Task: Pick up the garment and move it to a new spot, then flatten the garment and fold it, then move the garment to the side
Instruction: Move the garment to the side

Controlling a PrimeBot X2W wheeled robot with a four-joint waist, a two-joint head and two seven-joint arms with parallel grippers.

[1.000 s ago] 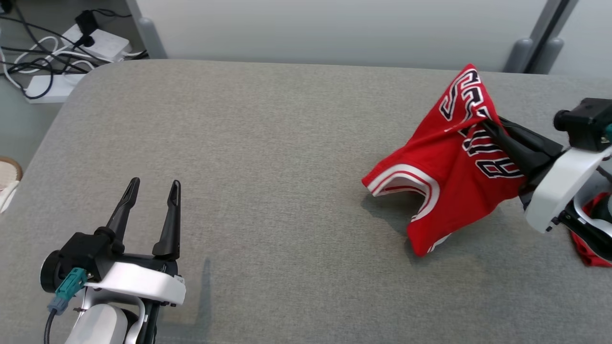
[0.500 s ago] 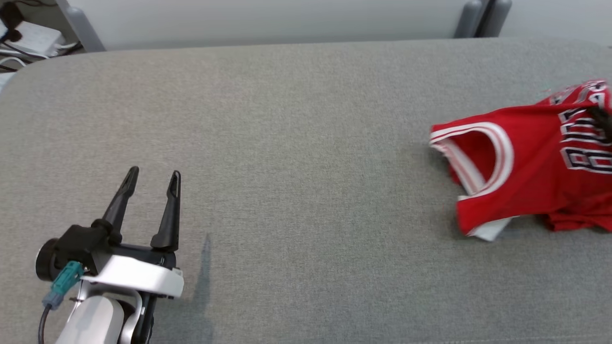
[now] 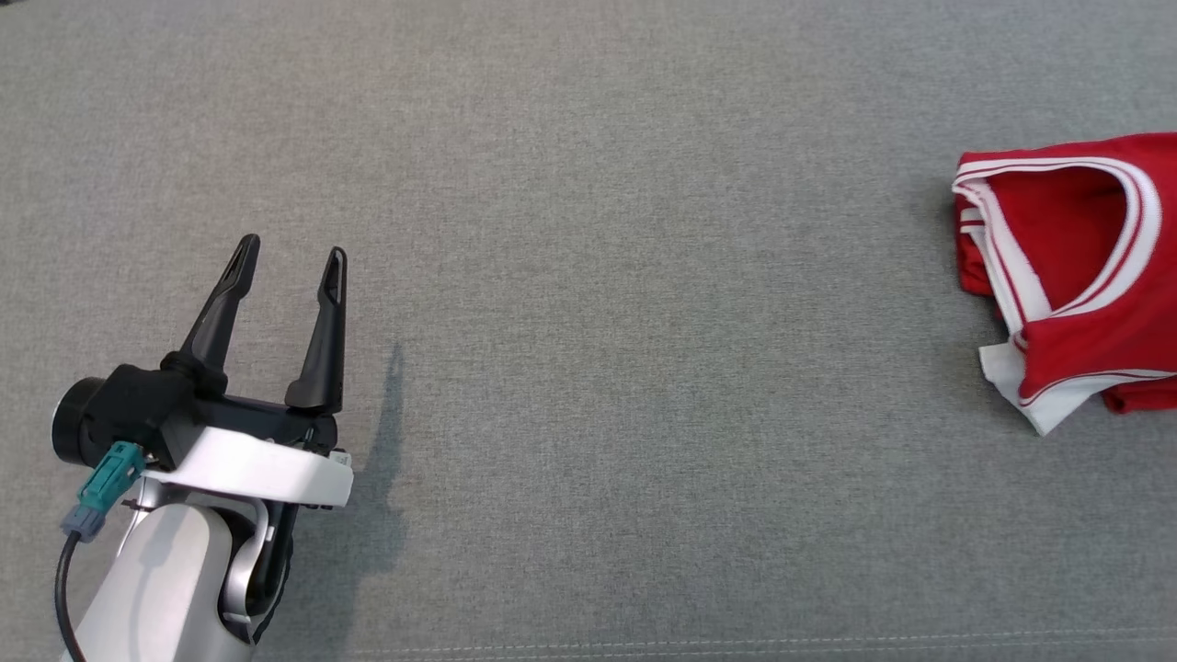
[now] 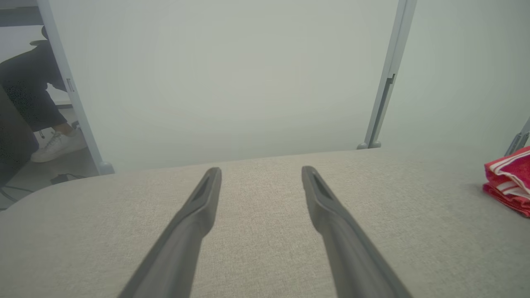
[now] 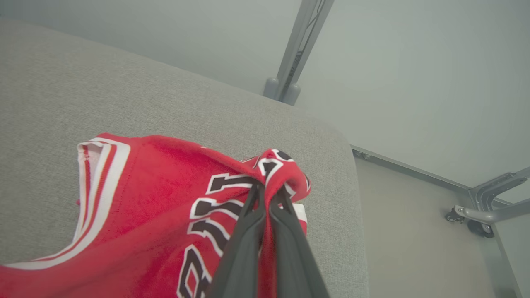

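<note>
The garment point(image 3: 1085, 276) is a red jersey with white trim and black letters, lying bunched at the right edge of the head view on the grey table point(image 3: 588, 276). My right gripper point(image 5: 269, 191) is shut on a raised fold of the garment point(image 5: 157, 198) near the lettering, close to the table's far right corner. My left gripper point(image 3: 290, 262) hovers open over bare table at the lower left, far from the garment. In the left wrist view its fingers point(image 4: 203, 198) stand wide apart with nothing between them, and the garment point(image 4: 509, 178) shows at the right edge.
The padded grey table point(image 5: 83, 91) ends in a rounded corner just right of the garment, with floor and a wheeled metal frame leg point(image 5: 484, 207) beyond. A person's foot in a white shoe point(image 4: 58, 145) shows past the table's far left end.
The head camera has tilted down and swung right, so the far wall and cables left the picture. The garment has dropped from a lifted drape to lie lower on the table, still gripped.
</note>
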